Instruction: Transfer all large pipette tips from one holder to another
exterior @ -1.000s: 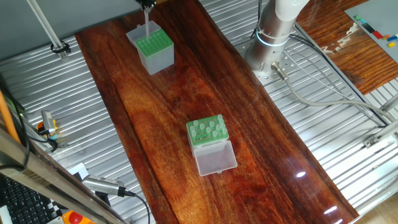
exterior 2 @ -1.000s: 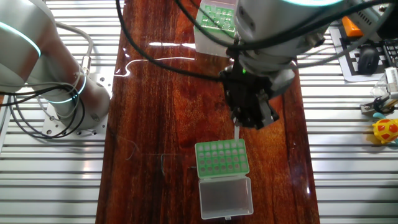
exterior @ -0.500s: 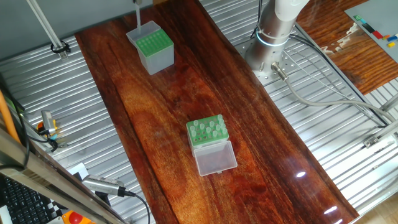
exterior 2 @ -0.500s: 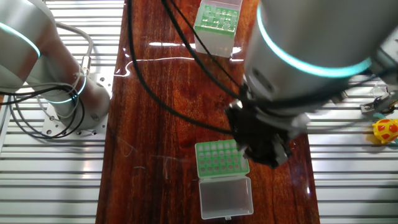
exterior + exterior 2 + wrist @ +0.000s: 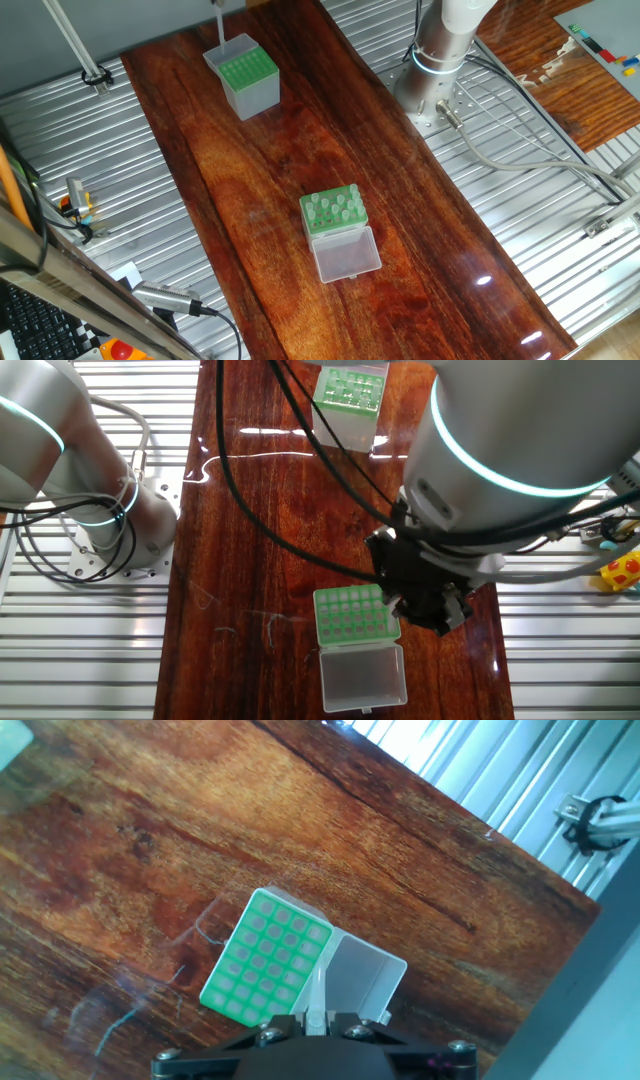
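The taller translucent box with a green perforated top stands at the far end of the wooden table; its holes look empty in the hand view. My gripper hangs above it, shut on one large pipette tip that points down near the green insert's edge. In one fixed view only the held tip shows above the box's back corner. In the other fixed view the black gripper covers the right edge of that box. The low green rack holds several tips, its clear lid open.
The robot base is bolted to the ribbed metal surface beside the table. Cables run across the metal on that side. In the other fixed view the low rack sits at the table's far end, and small items lie at the right edge.
The gripper has shifted sideways with the tip over the tall box; the arm looms larger in the other fixed view. In the last half second it barely moved.
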Robot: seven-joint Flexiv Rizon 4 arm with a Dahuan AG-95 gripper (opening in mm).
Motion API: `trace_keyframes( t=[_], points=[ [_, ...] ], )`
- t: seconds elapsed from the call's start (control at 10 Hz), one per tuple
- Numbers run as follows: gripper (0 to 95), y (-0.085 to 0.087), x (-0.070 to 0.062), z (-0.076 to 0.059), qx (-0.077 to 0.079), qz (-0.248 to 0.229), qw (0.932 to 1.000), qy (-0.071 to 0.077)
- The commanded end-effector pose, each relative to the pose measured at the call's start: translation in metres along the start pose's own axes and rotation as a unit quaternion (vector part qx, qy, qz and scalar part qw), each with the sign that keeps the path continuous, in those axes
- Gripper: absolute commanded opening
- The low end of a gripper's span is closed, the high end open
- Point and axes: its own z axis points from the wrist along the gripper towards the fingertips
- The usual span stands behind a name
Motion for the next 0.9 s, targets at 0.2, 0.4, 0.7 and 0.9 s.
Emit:
trace_keyframes(
  t=[0.2,0.4,0.7,0.9],
  points=[
    [0.0,0.001,-0.002,-0.001,0.001,0.015,0.9999,-0.003],
    [0.0,0.001,-0.013,-0.002,0.002,0.013,0.9999,-0.002],
    [0.0,0.003,-0.018,0.008,0.003,0.011,0.9999,-0.004],
    [0.0,0.004,-0.019,0.012,0.003,0.010,0.9999,-0.005]
  ],
)
